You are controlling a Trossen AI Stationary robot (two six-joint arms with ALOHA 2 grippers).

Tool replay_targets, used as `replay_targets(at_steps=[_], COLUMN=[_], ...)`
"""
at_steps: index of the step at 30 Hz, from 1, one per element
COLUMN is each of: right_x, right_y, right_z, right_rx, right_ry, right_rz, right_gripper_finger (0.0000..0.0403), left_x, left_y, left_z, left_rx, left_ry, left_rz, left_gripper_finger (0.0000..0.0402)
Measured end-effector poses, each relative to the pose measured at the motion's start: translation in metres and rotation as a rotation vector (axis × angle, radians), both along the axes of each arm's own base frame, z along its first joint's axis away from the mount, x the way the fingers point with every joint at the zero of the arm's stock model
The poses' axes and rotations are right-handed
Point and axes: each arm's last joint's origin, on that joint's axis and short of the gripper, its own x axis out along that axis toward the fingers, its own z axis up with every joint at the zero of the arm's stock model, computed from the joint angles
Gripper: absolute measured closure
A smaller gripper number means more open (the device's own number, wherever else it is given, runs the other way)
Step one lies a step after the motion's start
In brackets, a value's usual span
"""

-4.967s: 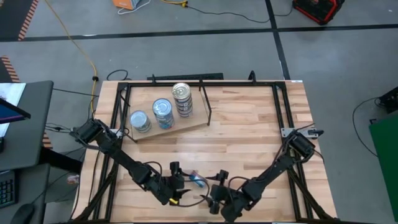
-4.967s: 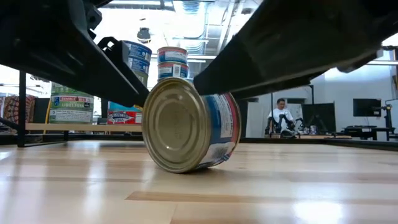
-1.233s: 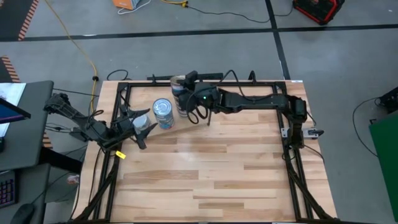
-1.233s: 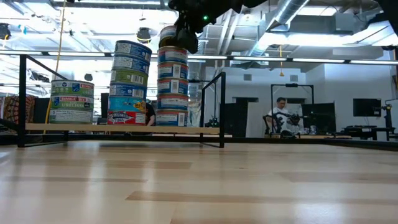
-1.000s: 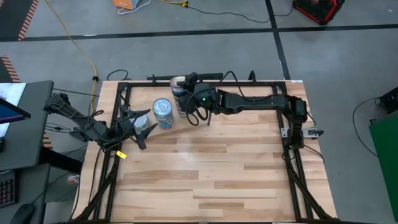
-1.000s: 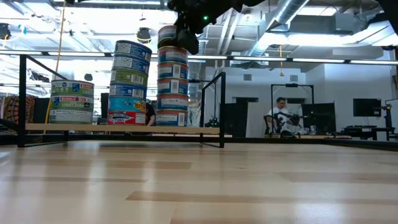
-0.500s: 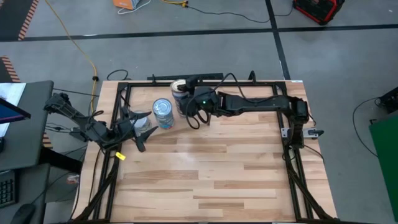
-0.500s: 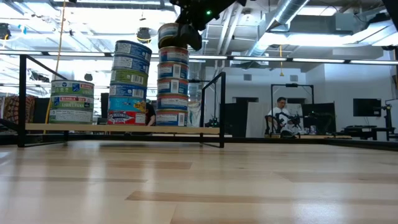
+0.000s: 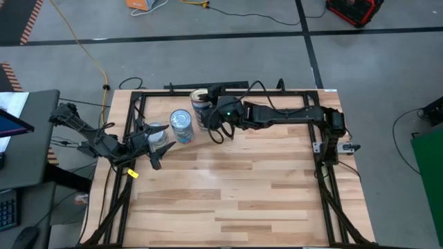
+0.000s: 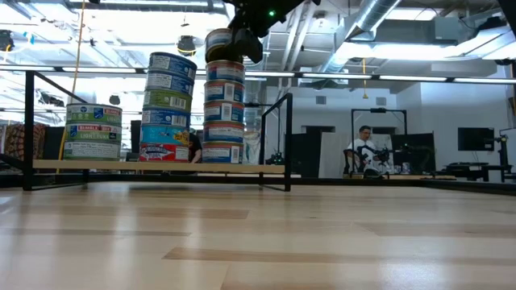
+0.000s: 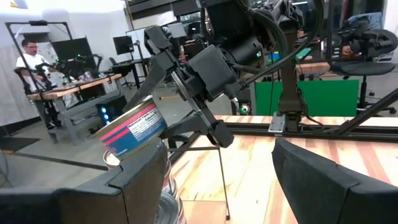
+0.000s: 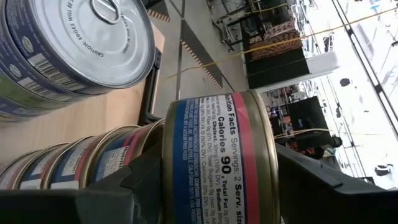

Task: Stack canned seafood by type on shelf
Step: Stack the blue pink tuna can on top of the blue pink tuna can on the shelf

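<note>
On the plywood shelf stand three stacks of canned seafood: a short stack, a middle stack and a tall stack. A gold-rimmed tin with a red and blue label sits tilted at the top of the tall stack, with my right gripper shut on it. My left gripper stands open at the shelf's left end, over the short stack, and touches nothing. My right gripper pinches the top tin by its flat ends, one finger on each end. The fingers come nearly level from the table's right. The tin is tilted. I cannot tell whether its low edge rests on the stack.
A thin black rod frame rises at the shelf's right end, close to my right arm. The black table frame runs along the far and side edges. The near half of the wooden tabletop is bare. A person sits far behind the table.
</note>
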Motion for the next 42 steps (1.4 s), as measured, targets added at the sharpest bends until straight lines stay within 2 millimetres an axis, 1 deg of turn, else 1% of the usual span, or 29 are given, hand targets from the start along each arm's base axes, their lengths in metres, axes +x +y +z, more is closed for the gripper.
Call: replay_targets(at_steps=[5, 11, 16, 20, 23, 30, 42], right_x=[0.000, -0.003, -0.005, -0.006, -0.006, -0.008, -0.008], right_y=[0.006, 0.006, 0.008, 0.008, 0.009, 0.009, 0.007], right_z=[-0.003, -0.003, 0.002, 0.011, 0.013, 0.009, 0.008], right_rx=[0.016, 0.055, 0.051, 0.071, 0.094, 0.125, 0.129], right_ry=[0.018, 0.026, 0.026, 0.027, 0.021, 0.054, 0.056], right_rz=[0.003, -0.014, -0.009, -0.013, -0.002, -0.009, -0.015], right_gripper_finger=[0.0126, 0.0126, 0.0126, 0.0126, 0.0126, 0.0126, 0.0126], left_x=[0.000, 0.000, 0.000, 0.000, 0.000, 0.000, 0.000], left_y=[0.000, 0.000, 0.000, 0.000, 0.000, 0.000, -0.001], left_z=[0.000, 0.000, 0.000, 0.000, 0.000, 0.000, 0.000], left_rx=[-0.001, -0.001, -0.001, -0.001, -0.001, -0.004, -0.009], left_ry=[0.000, 0.000, 0.001, 0.000, 0.000, -0.001, -0.004], left_rz=[-0.004, -0.004, -0.003, -0.003, -0.003, -0.009, -0.027], left_gripper_finger=[0.0123, 0.0123, 0.0123, 0.0123, 0.0123, 0.0123, 0.0123])
